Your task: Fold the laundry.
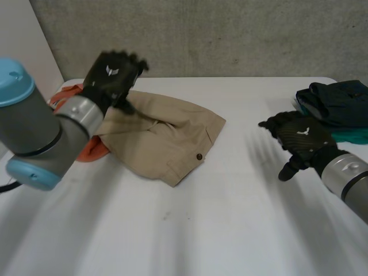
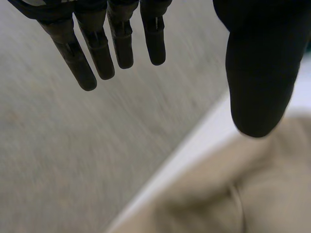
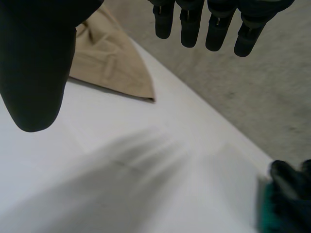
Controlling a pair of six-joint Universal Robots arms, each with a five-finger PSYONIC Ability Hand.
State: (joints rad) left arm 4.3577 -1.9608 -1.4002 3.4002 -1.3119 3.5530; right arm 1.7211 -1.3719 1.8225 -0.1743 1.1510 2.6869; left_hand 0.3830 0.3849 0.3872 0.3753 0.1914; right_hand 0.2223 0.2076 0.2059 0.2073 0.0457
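Observation:
A folded tan garment (image 1: 163, 133) with a dark button lies on the white table (image 1: 190, 230) at the left of middle. My left hand (image 1: 112, 77) hovers above its far left part, fingers (image 2: 97, 46) straight and apart from the thumb (image 2: 260, 73), holding nothing; the tan cloth (image 2: 233, 189) lies below the thumb. My right hand (image 1: 299, 138) hangs over the table at the right, fingers (image 3: 214, 24) straight, empty. The tan garment (image 3: 109, 68) lies beyond its thumb (image 3: 36, 63).
An orange cloth (image 1: 92, 150) pokes out from under the tan garment at the far left. A pile of dark and teal clothes (image 1: 336, 109) sits at the table's right edge, just behind my right hand. A grey wall (image 1: 201, 34) rises behind the table.

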